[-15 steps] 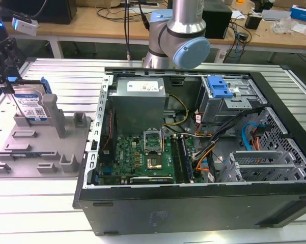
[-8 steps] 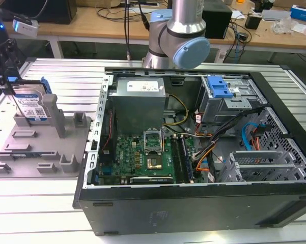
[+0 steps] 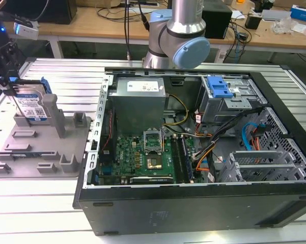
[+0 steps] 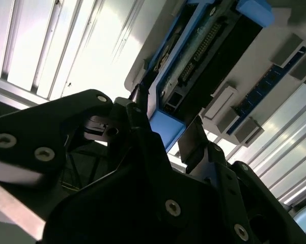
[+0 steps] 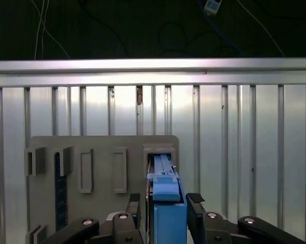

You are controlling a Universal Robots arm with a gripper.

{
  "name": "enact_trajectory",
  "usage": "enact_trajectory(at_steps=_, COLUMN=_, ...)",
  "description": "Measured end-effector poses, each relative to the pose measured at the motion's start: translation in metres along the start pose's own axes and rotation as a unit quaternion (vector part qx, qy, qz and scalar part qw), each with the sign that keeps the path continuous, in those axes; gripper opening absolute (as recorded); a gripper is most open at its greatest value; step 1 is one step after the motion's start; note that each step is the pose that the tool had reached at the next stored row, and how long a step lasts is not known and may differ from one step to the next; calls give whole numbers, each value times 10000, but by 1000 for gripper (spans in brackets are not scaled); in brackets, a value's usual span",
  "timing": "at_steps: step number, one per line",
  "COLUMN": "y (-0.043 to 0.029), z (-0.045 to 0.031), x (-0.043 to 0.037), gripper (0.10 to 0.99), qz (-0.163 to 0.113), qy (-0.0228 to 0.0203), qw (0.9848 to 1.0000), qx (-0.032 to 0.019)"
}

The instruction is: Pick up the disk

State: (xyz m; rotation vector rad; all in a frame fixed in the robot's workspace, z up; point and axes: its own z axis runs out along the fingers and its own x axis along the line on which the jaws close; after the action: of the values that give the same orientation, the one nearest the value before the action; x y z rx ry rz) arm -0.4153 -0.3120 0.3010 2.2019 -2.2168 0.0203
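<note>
The disk [image 3: 31,105] stands on edge in a slot of the grey plastic holder [image 3: 40,147] at the exterior view's left, its blue-and-white label facing out. My gripper [image 3: 12,91] reaches down over its upper edge. In both wrist views the disk's blue side rail [image 5: 166,203] [image 4: 165,128] lies between the two black fingers [image 5: 195,206], which stand on either side with a gap left on one side. The gripper is still open around the disk, which still sits in the holder [image 5: 104,147].
An open computer case [image 3: 275,203] takes up the middle and the exterior view's right, with a blue-handled drive cage [image 3: 220,87] inside. The arm's base [image 3: 178,35] stands behind it. The holder's upright posts [image 3: 57,114] rise beside the disk. The table is ribbed metal [image 3: 40,213].
</note>
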Motion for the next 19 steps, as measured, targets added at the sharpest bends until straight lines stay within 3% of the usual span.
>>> enact_trajectory(at_steps=1, y=0, z=5, x=0, gripper=455, qz=0, qy=0, qw=10000, qx=0)
enact_trajectory(at_steps=19, y=1, z=37, x=-1, gripper=455, qz=0, qy=0, qw=10000, qx=0)
